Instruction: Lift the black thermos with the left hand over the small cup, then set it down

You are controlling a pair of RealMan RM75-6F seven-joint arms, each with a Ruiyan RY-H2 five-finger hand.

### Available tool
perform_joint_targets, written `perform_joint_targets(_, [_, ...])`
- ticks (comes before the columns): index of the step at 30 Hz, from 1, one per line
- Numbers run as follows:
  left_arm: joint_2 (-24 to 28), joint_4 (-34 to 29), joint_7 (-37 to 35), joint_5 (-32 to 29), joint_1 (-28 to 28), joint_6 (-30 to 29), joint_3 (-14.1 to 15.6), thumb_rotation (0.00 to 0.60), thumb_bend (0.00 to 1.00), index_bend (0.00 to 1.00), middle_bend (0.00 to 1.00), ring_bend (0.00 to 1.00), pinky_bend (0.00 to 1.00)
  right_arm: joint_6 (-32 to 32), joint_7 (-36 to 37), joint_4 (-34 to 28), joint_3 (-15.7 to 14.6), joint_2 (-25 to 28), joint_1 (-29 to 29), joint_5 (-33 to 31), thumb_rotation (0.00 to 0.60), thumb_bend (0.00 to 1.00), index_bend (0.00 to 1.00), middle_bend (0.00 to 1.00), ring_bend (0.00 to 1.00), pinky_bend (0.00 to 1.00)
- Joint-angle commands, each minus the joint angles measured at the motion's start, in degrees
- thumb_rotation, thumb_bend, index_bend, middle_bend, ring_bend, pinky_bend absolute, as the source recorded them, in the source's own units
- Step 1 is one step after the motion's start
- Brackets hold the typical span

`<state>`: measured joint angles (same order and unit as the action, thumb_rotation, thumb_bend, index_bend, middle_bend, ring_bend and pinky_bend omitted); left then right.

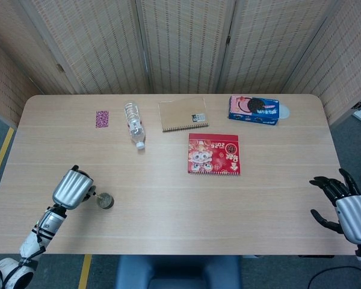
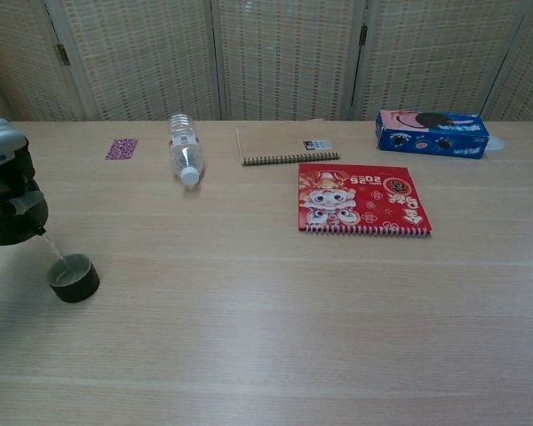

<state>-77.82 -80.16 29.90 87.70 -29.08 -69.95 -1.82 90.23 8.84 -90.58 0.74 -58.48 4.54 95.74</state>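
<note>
The left hand [image 1: 72, 188] holds the black thermos [image 2: 11, 209] tilted above the small cup [image 2: 73, 278], a thin stream falling in; next, by my judgement: right it, then set it on the bench [image 1: 168, 198]; the right hand [image 1: 349, 211] idles, fingers spread.

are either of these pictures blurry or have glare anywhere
Head view: evenly lit, sharp, soft shadows only; the tilted black thermos sits mostly hidden under the silver left hand. Chest view: pale sheen on the bare light wooden table; the small dark cup stays crisp.
</note>
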Motion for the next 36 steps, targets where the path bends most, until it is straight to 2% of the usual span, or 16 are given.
perform_joint_targets(1, [0.00,-0.04,0.13,-0.04,0.05,-0.03,-0.06,0.538,0.50,1.00,1.00,0.92,0.53,0.05,0.01,-0.01,-0.01,0.02,-0.04,0.02,0.600,0.27,0.23,0.26,0.24,0.04])
perform_joint_targets(22, [-0.14,0.62,-1.76,-0.44,0.40,0.01,-0.48,0.555,0.50,1.00,1.00,0.93,0.53,0.22,-0.49,-0.54,0.04,0.21,-0.08,0.36,0.600,0.27,0.23,0.26,0.24,0.04])
perform_joint_targets(29, [-0.37,1.54,-6.76,-1.22,0.71,0.45,-0.64,0.555,0.50,1.00,1.00,0.93,0.53,0.26,-0.76,-0.86,0.05,0.25,-0.06,0.53,0.600,0.27,0.23,0.26,0.24,0.04])
perform_joint_targets(36, [-0.61,2.56,-17.62,-2.81,1.01,1.82,-1.14,0.555,0.50,1.00,1.00,0.93,0.53,0.50,-1.03,-1.24,0.13,0.46,-0.22,0.42,0.600,0.27,0.23,0.26,0.24,0.04])
